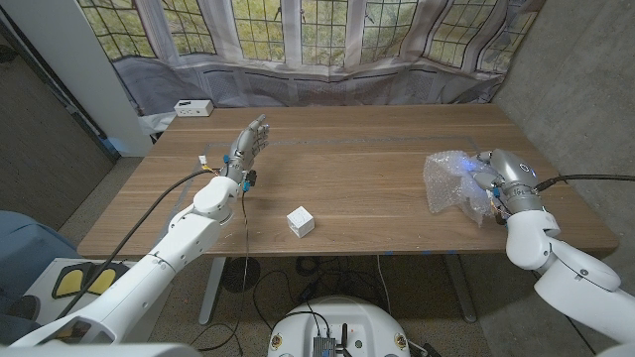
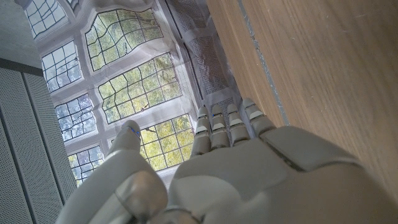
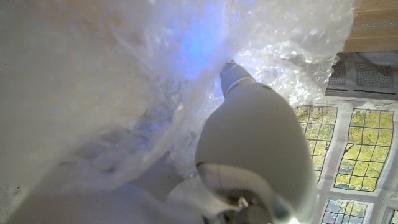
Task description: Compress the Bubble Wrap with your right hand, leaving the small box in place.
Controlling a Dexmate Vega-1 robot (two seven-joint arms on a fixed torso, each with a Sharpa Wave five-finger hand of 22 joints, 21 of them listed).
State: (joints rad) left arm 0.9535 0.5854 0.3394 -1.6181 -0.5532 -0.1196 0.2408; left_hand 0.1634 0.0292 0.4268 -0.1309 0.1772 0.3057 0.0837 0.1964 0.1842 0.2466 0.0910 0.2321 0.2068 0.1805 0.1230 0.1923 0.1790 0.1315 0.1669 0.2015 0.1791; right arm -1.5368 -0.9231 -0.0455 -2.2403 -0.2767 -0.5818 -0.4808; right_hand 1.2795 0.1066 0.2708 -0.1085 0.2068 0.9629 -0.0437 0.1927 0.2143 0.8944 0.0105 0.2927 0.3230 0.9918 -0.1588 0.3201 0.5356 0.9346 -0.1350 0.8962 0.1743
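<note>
A: Clear plastic, crumpled into a lump: that is the bubble wrap (image 1: 458, 181), held up over the right end of the wooden tabletop (image 1: 377, 169), towards its near edge.

B: And the right hand (image 1: 493, 180)?

A: It is on the wrap's right side, pressed into it. In the right wrist view the film (image 3: 186, 68) bunches tight around the fingers (image 3: 236, 78), with a blue glow showing through it. The fingers are buried in the plastic and gripping it.

B: Where is the small box (image 1: 301, 222)?

A: The small white box sits near the middle of the tabletop, close to the near edge, well apart from the wrap and from both hands.

B: What about the left hand (image 1: 250, 144)?

A: It is raised above the left part of the tabletop, holding nothing. The left wrist view shows its fingers (image 2: 227, 124) stretched out straight and side by side, the thumb set apart, so it is open.

B: Anything else on the wood?

A: A small white device (image 1: 192, 108) at the far left corner, in front of the curtain printed with leaded windows (image 1: 327, 35).
</note>
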